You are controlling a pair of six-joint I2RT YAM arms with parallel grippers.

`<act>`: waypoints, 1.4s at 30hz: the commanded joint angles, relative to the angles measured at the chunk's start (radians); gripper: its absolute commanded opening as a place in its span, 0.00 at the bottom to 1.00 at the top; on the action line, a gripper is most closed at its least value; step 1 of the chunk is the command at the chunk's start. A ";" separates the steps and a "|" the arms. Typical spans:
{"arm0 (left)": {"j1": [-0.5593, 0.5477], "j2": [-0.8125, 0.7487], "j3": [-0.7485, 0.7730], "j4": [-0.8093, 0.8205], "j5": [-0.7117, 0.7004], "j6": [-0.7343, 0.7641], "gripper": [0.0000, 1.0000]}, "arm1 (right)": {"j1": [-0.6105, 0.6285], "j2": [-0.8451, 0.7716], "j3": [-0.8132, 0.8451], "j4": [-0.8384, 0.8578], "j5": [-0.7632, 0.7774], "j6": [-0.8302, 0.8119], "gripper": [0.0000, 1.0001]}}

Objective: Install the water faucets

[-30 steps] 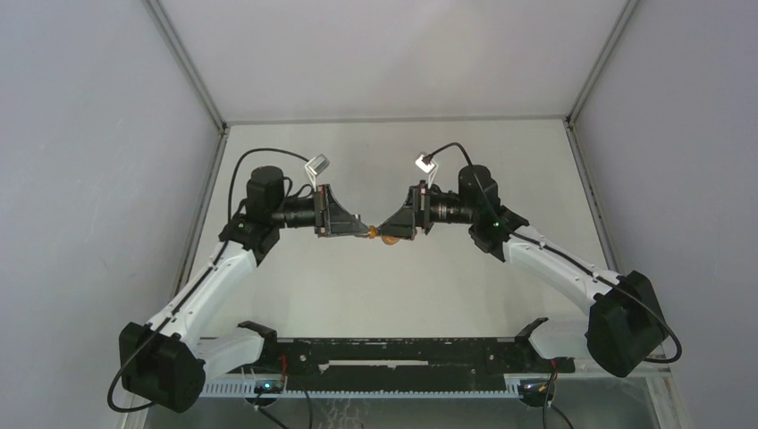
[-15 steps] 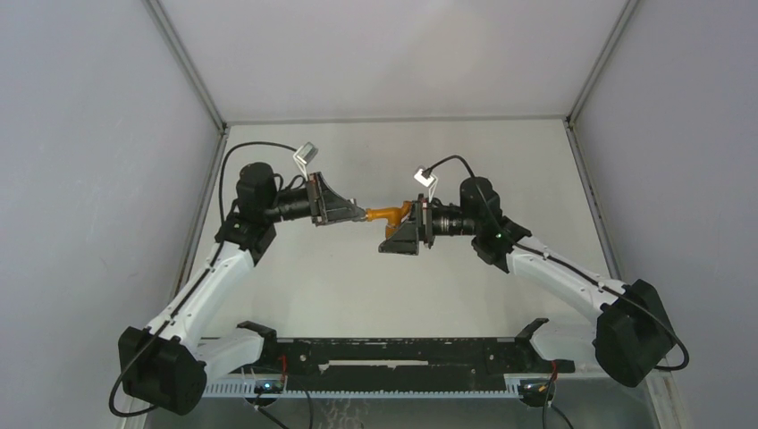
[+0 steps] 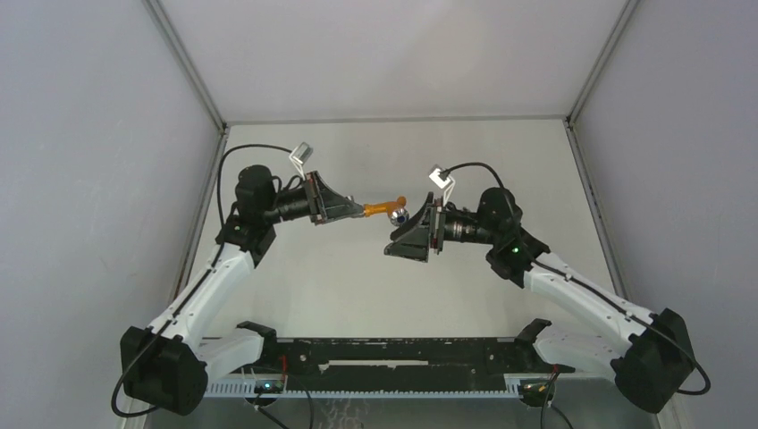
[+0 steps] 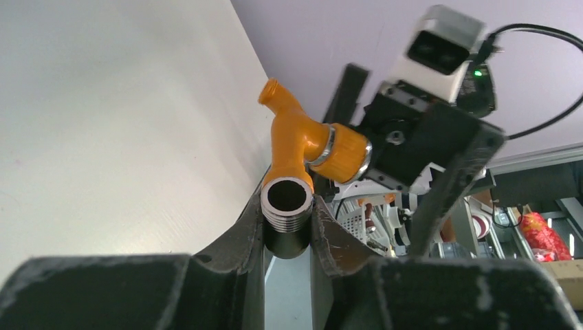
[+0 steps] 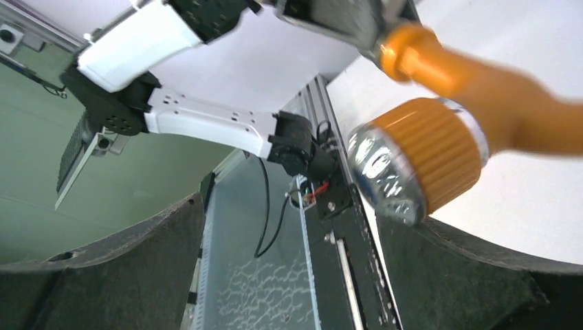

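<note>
The orange T-shaped tap body with its silvery round end hangs in the air above the table. My left gripper is shut on its grey threaded metal fitting. In the left wrist view the tap body and its orange knob stick out beyond my left gripper. My right gripper is open and empty, just right of the tap. In the right wrist view the knob with the silvery end floats above my wide-open right gripper, touching neither finger.
The white table is walled by grey panels on the left, right and back. A black rail runs along the near edge between the arm bases. The left arm's white link shows in the right wrist view.
My right gripper has stayed open and drawn back to the right. My left gripper keeps the tap, which has turned with its silvery end toward the right gripper.
</note>
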 commanded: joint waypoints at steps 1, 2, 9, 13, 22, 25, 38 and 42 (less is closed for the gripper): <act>-0.001 0.006 -0.019 -0.027 0.012 0.047 0.00 | 0.001 -0.088 0.048 0.063 0.045 -0.023 0.99; -0.001 0.009 -0.021 -0.028 0.018 0.050 0.00 | 0.001 -0.096 0.059 0.052 0.045 -0.033 0.99; -0.002 0.012 -0.015 -0.054 0.077 0.074 0.00 | -0.025 -0.059 0.096 0.020 0.080 -0.079 1.00; -0.002 -0.008 -0.001 -0.073 0.087 0.088 0.00 | -0.033 -0.004 0.116 0.031 0.076 -0.075 1.00; -0.003 0.009 0.012 -0.144 0.118 0.116 0.00 | -0.012 -0.127 0.104 -0.085 0.286 -0.310 1.00; -0.002 0.023 0.020 -0.144 0.144 0.085 0.00 | 0.022 -0.211 0.039 -0.118 0.412 -0.514 1.00; -0.002 0.028 0.070 -0.175 0.168 0.055 0.00 | 0.374 -0.346 -0.154 -0.133 0.885 -1.150 1.00; -0.002 0.028 0.078 -0.194 0.166 0.064 0.00 | 0.473 -0.333 -0.185 -0.083 1.034 -1.234 0.99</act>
